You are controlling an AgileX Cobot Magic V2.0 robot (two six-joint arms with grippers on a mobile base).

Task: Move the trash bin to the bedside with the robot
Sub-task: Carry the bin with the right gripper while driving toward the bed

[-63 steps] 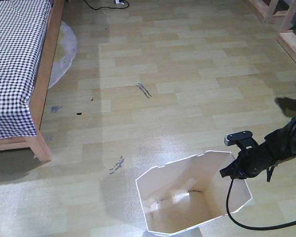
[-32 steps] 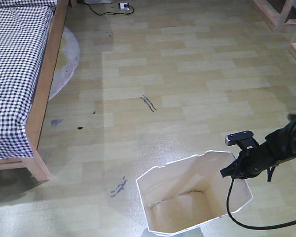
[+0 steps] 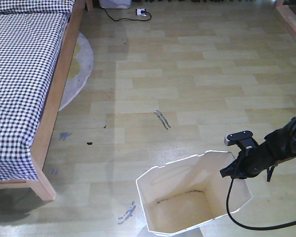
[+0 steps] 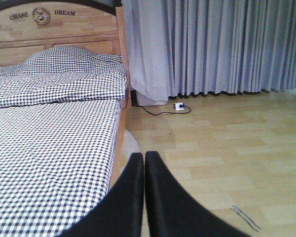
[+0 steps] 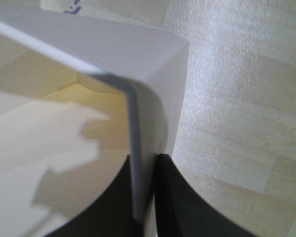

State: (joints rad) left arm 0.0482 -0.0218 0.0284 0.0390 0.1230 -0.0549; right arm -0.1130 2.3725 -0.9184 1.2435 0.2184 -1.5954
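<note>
While your right gripper (image 3: 235, 171) pinches the rim of the bin (image 3: 180, 200), the bed (image 3: 24, 74) sits well apart, ahead-left of it, so steer there.

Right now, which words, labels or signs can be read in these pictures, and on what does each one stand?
"CHASE": on the bed's wooden headboard, left of a round emblem.
"DREAM": same headboard, right of the emblem.
Inside the emblem: too small to read.
On the trash bin: no text visible.
</note>
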